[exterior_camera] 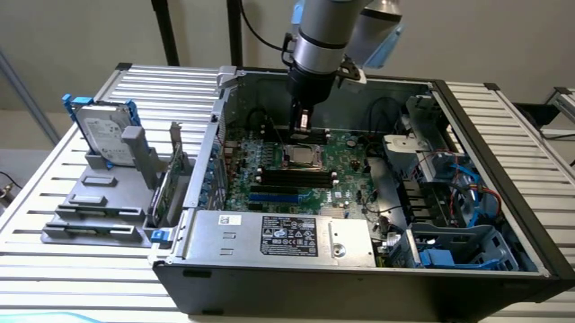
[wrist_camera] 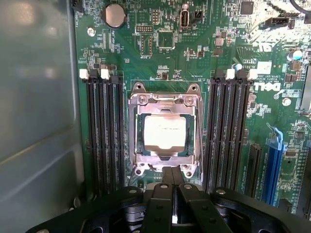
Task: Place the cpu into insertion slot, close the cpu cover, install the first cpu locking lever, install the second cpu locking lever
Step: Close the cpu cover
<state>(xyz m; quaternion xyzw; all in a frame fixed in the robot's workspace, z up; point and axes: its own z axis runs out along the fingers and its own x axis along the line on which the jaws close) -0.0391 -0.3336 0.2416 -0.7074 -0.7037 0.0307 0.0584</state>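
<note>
Right now the cpu sits flat in the insertion slot, its pale metal top showing through the cut-out of the cpu cover, which lies down over it as a silver frame. In the exterior view the same chip shows as a pale square on the green board, inside the open computer case.

My gripper hangs just above the edge of the socket, apart from it, and its two dark fingers are pressed together with nothing between them. Seen from outside, my gripper points straight down at the board, just beyond the socket, with my arm rising out of the case.

Long black memory slots flank the socket on both sides, with white latches at their ends. Farther off on the board are a round coin battery and a blue expansion slot.

In the exterior view a grey power supply with a label lies along the near side of the case. Toward the exterior view's left a hard drive stands upright in a grey holder on the slatted metal table.
</note>
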